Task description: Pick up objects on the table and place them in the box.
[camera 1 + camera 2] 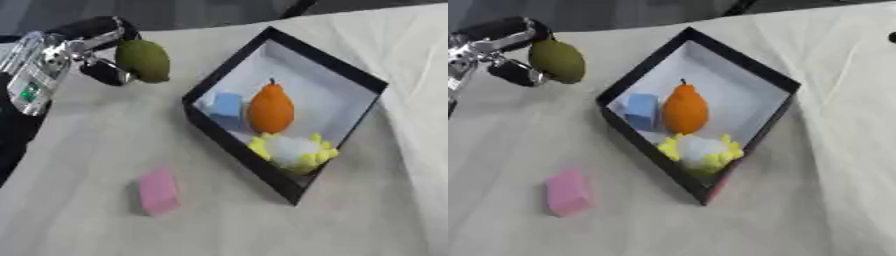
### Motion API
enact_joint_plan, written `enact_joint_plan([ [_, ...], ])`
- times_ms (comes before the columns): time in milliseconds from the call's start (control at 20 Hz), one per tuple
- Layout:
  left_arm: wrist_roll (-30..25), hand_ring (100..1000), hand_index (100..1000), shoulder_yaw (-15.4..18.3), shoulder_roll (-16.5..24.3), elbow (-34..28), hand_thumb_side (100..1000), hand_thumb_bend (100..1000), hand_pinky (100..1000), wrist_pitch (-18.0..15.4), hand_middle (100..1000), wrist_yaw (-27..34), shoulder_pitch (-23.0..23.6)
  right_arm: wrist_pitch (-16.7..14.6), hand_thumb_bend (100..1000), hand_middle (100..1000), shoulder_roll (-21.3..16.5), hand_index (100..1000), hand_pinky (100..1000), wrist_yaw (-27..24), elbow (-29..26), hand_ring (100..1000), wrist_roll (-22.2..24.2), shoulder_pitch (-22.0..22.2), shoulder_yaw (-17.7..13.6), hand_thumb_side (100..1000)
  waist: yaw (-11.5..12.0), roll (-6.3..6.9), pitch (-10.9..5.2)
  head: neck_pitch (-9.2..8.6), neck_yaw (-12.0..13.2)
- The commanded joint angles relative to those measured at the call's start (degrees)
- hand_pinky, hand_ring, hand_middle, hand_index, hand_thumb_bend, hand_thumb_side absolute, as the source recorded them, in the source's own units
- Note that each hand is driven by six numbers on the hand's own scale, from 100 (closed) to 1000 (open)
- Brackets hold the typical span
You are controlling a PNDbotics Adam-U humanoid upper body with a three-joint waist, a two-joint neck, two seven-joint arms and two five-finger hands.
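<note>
Left hand (92, 52) at upper left, above the tabletop (96, 235); black fingers curled round a green oval fruit (143, 60), which sits at the hand's right side, toward the box. Fruit looks lifted, clear of the cloth. Silver wrist section runs off toward the left edge.

Black box (236, 144), white inside, lies askew right of the hand, near but apart from the fruit. Inside: blue block (227, 109) at the left wall, orange pear-shaped fruit (270, 109) just beside it, yellow-and-white thing (293, 151) toward the near corner.

Pink block (158, 192) lies on the cloth well below the hand, outside the box, left of its near corner.
</note>
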Motion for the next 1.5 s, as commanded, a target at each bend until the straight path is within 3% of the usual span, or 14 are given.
enact_joint_plan([
  [50, 0.07, 671, 605, -0.31, 2.95, -6.89, 100, 100, 734, 1.24, 586, 1.55, -1.44, -0.11, 100, 827, -1.63, 918, 911, -0.24, -0.50, 742, -0.09, -0.20, -0.39, 523, 0.43, -1.03, -2.97, 0.69, -0.46],
  [200, -0.67, 667, 601, -1.32, 2.24, -11.69, 100, 100, 735, 1.62, 582, 2.75, -2.32, -0.06, 100, 827, -1.73, 918, 911, -0.39, -0.46, 742, -0.13, -0.11, -0.36, 523, 1.13, -1.00, -3.50, 1.15, -0.41],
  [400, -2.55, 661, 603, -3.31, -1.57, -16.63, 100, 100, 734, 1.44, 579, 2.27, -4.67, 0.04, 100, 827, -1.76, 918, 911, -0.65, -0.49, 742, -0.13, -0.37, -0.17, 523, 1.75, -1.08, -4.13, 1.55, -0.04],
  [650, -4.57, 658, 601, -5.57, -7.60, -16.86, 100, 111, 730, 0.33, 579, -0.78, -7.78, -0.06, 100, 826, -1.96, 917, 910, -1.20, -0.77, 743, -0.22, -1.28, 0.12, 524, 1.20, -1.22, -4.62, 1.62, 0.31],
  [1100, -3.54, 661, 601, -6.57, -16.02, -4.47, 100, 141, 730, -2.78, 580, -13.78, -9.89, -0.17, 100, 826, -2.13, 917, 910, -1.76, -0.76, 744, 0.45, -3.31, 1.13, 526, -1.99, -1.96, -3.64, -0.72, 2.44],
  [1500, -1.09, 668, 610, -6.82, -19.53, 5.54, 100, 169, 730, -5.88, 590, -21.07, -9.53, -0.01, 100, 827, -1.69, 917, 911, -1.62, -0.64, 743, 0.75, -3.52, 1.15, 524, -2.62, -1.44, -2.85, -1.05, 2.92],
])
